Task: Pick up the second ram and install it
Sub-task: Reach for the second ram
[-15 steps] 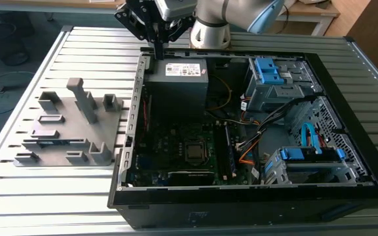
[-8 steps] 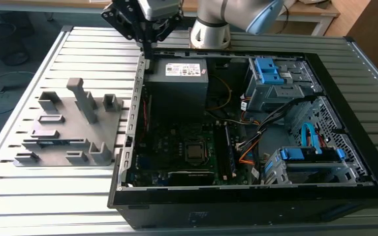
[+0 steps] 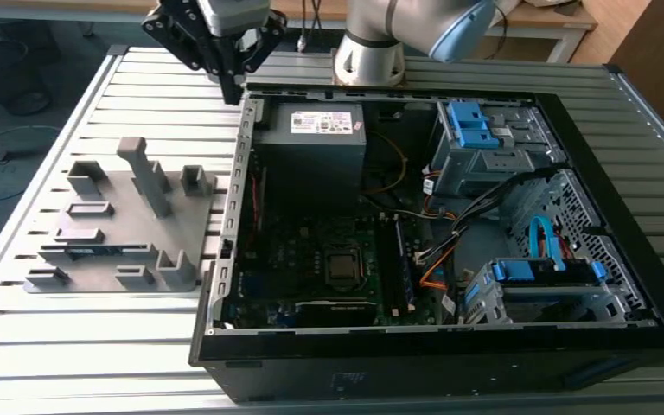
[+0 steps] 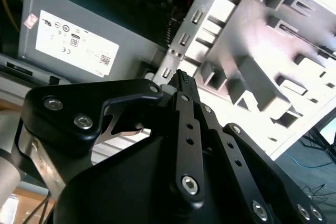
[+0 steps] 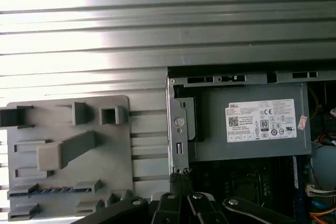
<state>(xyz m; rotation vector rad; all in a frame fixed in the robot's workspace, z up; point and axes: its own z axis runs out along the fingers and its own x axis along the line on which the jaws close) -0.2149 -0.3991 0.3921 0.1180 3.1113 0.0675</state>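
Black gripper (image 4: 181,77) links crowd the front of the second wrist view, the fingertips drawn together with nothing between them (closed and empty, as far as I can judge). In the exterior view it hangs over a corner of the open computer case (image 3: 239,173), near the power supply (image 3: 309,147).

Outward from there, at about 7 o'clock in the exterior view, a grey holder (image 3: 200,251) lies on the slatted desk (image 3: 79,346) just beside the case wall. The second ram (image 5: 52,190) sits in a slot toward the holder's end away from the gripper, well apart from it and untouched. It seems to stand on its long edge. Its long axis runs 9 to 3 o'clock in the exterior view, roughly parallel to the case's long wall. Which end is which I cannot tell.

For a clean pick, I judge the jaws should open, turn to span the thin board across its flat faces near mid-length, and draw it straight out of the slot without tilting.
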